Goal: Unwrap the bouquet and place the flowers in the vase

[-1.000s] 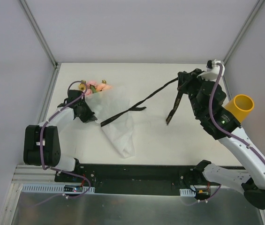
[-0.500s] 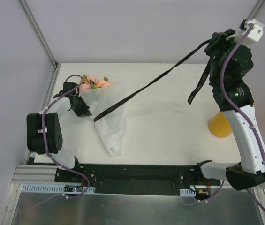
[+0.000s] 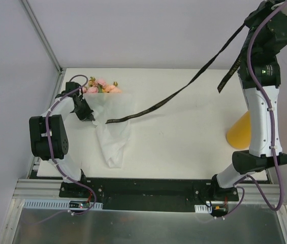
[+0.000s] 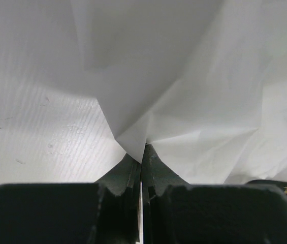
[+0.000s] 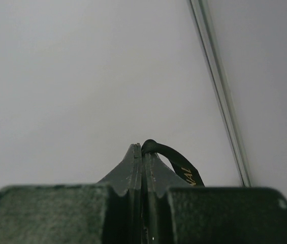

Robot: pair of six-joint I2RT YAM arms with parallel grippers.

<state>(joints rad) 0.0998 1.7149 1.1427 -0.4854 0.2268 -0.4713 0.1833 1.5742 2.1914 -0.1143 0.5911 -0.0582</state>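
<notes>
1. Since the right gripper (image 5: 141, 148) was pinched shut on the black ribbon (image 3: 184, 92) and hoisted way up toward 1 o'clock, my main worry was a snag. The ribbon's low end lay across the paper (image 3: 114, 140), and if it caught there, more pull would probably drag the whole bouquet (image 3: 107, 109) along.
2. The left gripper (image 4: 142, 152) was clamped together on a fold of that paper. It looked thin, so I'd guess it could tear or slide out of the pinch.
3. The vase (image 3: 240, 133) stood around 4 o'clock on the table (image 3: 184, 152), just beside the right arm and partly hidden by it. It's a tall narrow tube, so one careless swing down could tip it.
4. The bouquet lay at about 10 o'clock, with the flowers (image 3: 102, 87) toward 12 and the paper tail toward 6.
5. Textures:
   - The ribbon was flat and limp, with gold lettering.
   - The paper was white, translucent and creased.
   - The blooms were soft pink and yellow.
   - The vase was a matte yellow-orange cylinder.
</notes>
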